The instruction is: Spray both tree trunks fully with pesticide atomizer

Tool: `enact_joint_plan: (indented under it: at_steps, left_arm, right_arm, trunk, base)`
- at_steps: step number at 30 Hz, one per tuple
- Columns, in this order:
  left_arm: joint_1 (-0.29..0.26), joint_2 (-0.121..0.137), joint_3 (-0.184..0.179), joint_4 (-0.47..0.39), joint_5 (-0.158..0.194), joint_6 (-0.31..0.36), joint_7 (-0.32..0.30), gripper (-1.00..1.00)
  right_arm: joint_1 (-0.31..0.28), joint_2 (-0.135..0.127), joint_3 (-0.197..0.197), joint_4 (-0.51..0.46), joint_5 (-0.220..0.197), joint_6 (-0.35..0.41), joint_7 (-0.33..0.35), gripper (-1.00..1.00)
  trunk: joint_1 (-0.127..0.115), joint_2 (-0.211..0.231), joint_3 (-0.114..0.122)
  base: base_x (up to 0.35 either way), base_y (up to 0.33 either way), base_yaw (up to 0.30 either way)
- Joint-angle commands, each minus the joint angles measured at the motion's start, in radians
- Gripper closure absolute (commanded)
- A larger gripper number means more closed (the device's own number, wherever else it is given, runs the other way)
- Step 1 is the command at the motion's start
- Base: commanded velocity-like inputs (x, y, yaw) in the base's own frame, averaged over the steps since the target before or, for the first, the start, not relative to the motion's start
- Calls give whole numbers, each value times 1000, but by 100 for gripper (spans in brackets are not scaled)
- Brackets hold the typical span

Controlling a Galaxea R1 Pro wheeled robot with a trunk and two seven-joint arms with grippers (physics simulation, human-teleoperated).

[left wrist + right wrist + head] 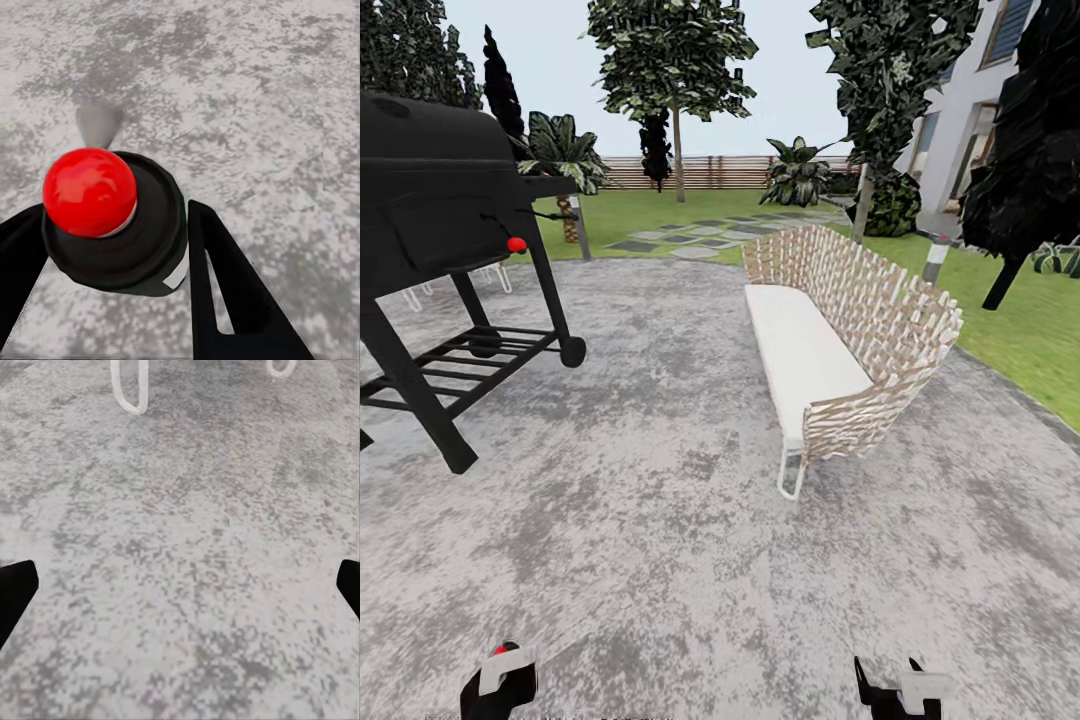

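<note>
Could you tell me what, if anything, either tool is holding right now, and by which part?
The left tool grips the pesticide atomizer by its dark body, below the red cap. The right tool is open, holding nothing.

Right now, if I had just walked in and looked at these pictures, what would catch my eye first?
Probably the big black barbecue grill at the left of the grey paving, and the wicker bench with its white seat standing right of centre. In the left wrist view, the left gripper is clamped around a dark atomizer topped by a glossy red ball. Beyond lie lawn, stepping stones and trees.
</note>
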Motion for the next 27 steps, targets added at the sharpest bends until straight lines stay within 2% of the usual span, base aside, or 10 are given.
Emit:
enact_joint_plan:
  at_steps: [1, 7, 27]
  left_arm:
    - [-1, 0, -2, 1, 8, -4, -1, 100]
    - [0, -2, -3, 1, 10, -5, 1, 100]
    - [0, -4, 0, 3, 14, 0, 2, 100]
  right_arm:
    - [0, 0, -7, 0, 7, -3, 0, -100]
    - [0, 0, -8, 0, 7, -3, 0, -100]
    - [0, 0, -8, 2, 6, -2, 3, -100]
  trunk:
    - [0, 0, -1]
    - [0, 0, -1]
    - [0, 0, 5]
  base:
    - [0, 0, 193]
    - [119, 57, 55]
    - [284, 177, 1]
